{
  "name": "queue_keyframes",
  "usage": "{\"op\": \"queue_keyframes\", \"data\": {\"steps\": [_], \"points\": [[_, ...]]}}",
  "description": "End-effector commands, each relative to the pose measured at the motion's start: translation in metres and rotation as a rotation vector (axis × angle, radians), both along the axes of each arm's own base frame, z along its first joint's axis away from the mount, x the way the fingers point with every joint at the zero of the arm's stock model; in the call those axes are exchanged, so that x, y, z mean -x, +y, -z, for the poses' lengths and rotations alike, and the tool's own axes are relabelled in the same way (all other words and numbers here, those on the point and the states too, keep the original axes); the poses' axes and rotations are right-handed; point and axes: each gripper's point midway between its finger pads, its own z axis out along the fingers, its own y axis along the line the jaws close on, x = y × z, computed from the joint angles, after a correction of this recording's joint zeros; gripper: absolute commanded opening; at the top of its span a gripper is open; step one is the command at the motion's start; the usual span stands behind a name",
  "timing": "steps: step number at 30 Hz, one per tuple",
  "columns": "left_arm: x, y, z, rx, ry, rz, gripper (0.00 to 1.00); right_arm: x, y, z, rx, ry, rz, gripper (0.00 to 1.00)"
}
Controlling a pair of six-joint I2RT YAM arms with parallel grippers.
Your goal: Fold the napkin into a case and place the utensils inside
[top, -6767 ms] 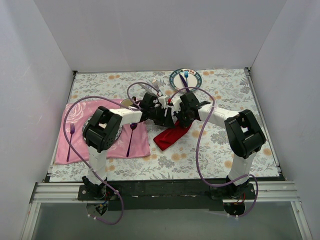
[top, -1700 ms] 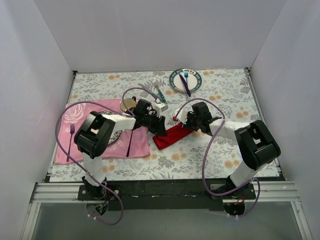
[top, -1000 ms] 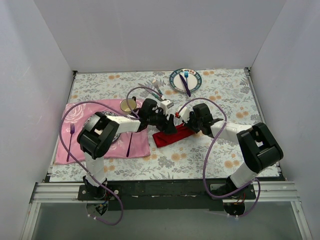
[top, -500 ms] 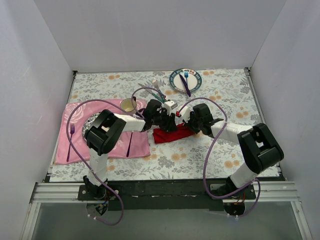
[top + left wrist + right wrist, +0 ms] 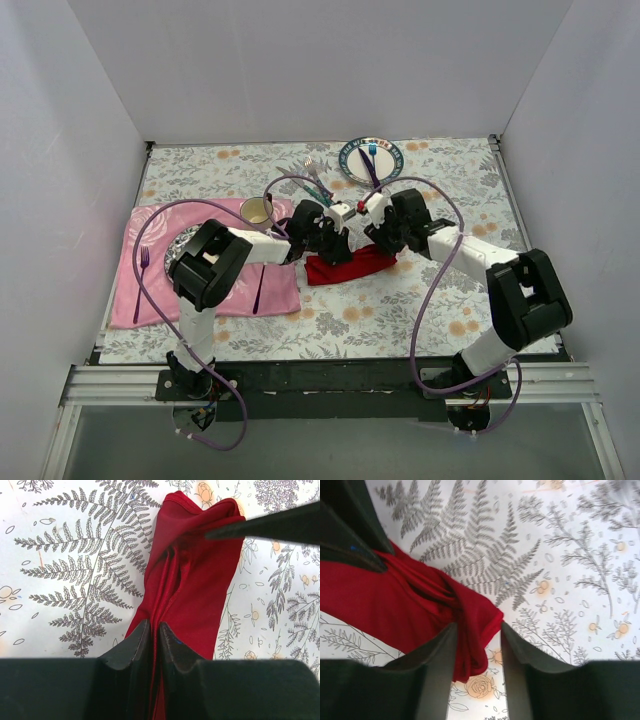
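Note:
The red napkin (image 5: 352,267) lies bunched in a long strip on the flowered tablecloth. My left gripper (image 5: 333,247) is near its middle, shut on a gathered fold of the napkin (image 5: 200,580), with the fingertips (image 5: 141,632) pinching the cloth. At the right end is my right gripper (image 5: 384,240). In the right wrist view it (image 5: 477,630) stands open, and the rolled end of the napkin (image 5: 395,600) lies loosely between its fingers (image 5: 512,640). The utensils (image 5: 318,182), with teal handles, lie behind the grippers, partly crossed by a cable.
A plate (image 5: 392,160) at the back holds a blue fork and a purple knife. A pink placemat (image 5: 285,290) on the left carries a dish, a purple fork (image 5: 143,270) and a purple spoon (image 5: 259,285). A small cup (image 5: 257,210) stands at its far corner.
My right gripper has opened and let go of the napkin's right end, lifting back slightly. My left gripper has closed on the napkin near the middle. The napkin now lies more level.

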Motion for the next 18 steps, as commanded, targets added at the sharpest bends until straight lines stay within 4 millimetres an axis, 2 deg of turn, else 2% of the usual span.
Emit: {"op": "queue_keyframes", "data": {"steps": [1,2,3,5,6,7,10,11,14,18], "points": [[0.013,0.014,0.012,-0.064,0.033,0.008,0.12,-0.011,0.008,-0.049,-0.117,-0.016,0.006,0.55],[0.014,0.014,0.013,-0.064,0.034,0.009,0.12,-0.012,0.008,-0.052,-0.123,-0.017,0.0,0.59],[0.014,0.015,0.013,-0.063,0.033,0.01,0.12,-0.012,0.009,-0.054,-0.124,-0.02,-0.009,0.68],[0.014,0.015,0.013,-0.063,0.036,0.01,0.11,-0.012,0.009,-0.052,-0.109,-0.031,-0.036,0.7],[0.014,0.014,0.013,-0.061,0.037,0.013,0.11,-0.011,0.009,-0.053,-0.107,-0.042,-0.049,0.67],[0.014,0.014,0.013,-0.061,0.037,0.013,0.11,-0.004,0.006,-0.044,-0.092,-0.037,-0.076,0.65],[0.014,0.013,0.014,-0.057,0.048,0.013,0.11,0.003,0.011,-0.046,-0.123,-0.104,-0.138,0.62],[0.014,0.013,0.014,-0.057,0.048,0.013,0.11,0.008,0.008,-0.037,-0.106,-0.108,-0.155,0.62],[0.015,0.013,0.013,-0.055,0.049,0.017,0.11,0.005,0.003,-0.027,-0.065,-0.132,-0.159,0.56],[0.015,0.013,0.014,-0.058,0.054,0.021,0.11,-0.011,0.001,-0.022,-0.034,-0.179,-0.144,0.47]]}}
